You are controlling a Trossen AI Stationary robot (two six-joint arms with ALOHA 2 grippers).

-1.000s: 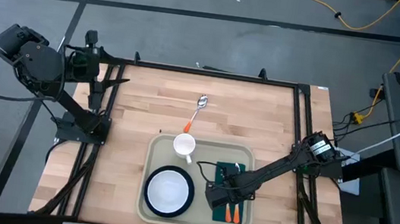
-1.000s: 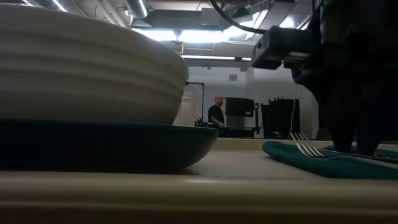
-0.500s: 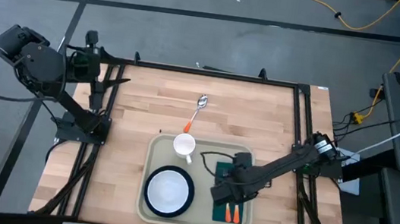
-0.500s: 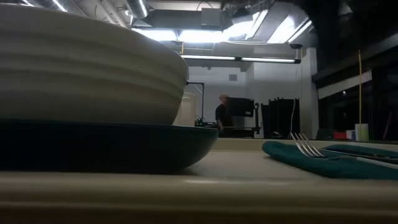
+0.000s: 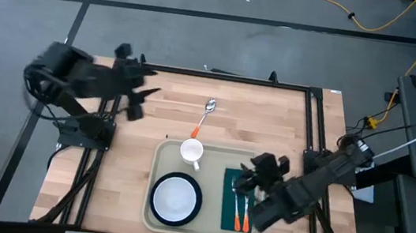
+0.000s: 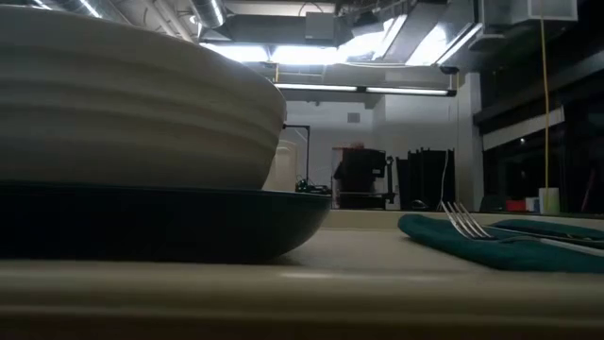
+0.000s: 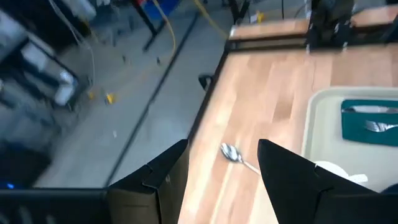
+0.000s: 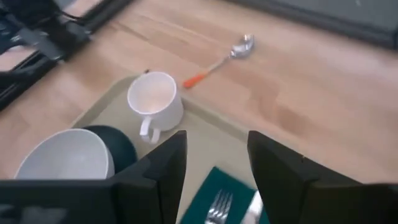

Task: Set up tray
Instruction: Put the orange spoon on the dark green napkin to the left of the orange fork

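The beige tray [image 5: 152, 205] lies on the wooden table, near its near edge. On it stand a white cup [image 5: 192, 151] and a white bowl [image 5: 176, 198] on a dark plate. A dark green napkin [image 5: 228, 208] on the tray's right side carries a fork [image 6: 462, 222] and orange-handled cutlery. An orange-handled spoon [image 5: 206, 115] lies on the bare table beyond the tray. My right gripper [image 5: 250, 177] hangs open above the napkin's far end. My left gripper [image 5: 140, 100] is open over the table's far left corner, in the air left of the spoon.
A black frame runs along the table's edges, with arm mounts at the left and right. Bare wood shows left of the tray and around the spoon [image 7: 231, 152]. In the low view a person stands far off in the room behind.
My right gripper has risen off the napkin and moved toward the table's far side, leaving the low view. My left arm has swung from its folded place at the left out over the table's far left corner, toward the spoon. The cutlery stays on the napkin.
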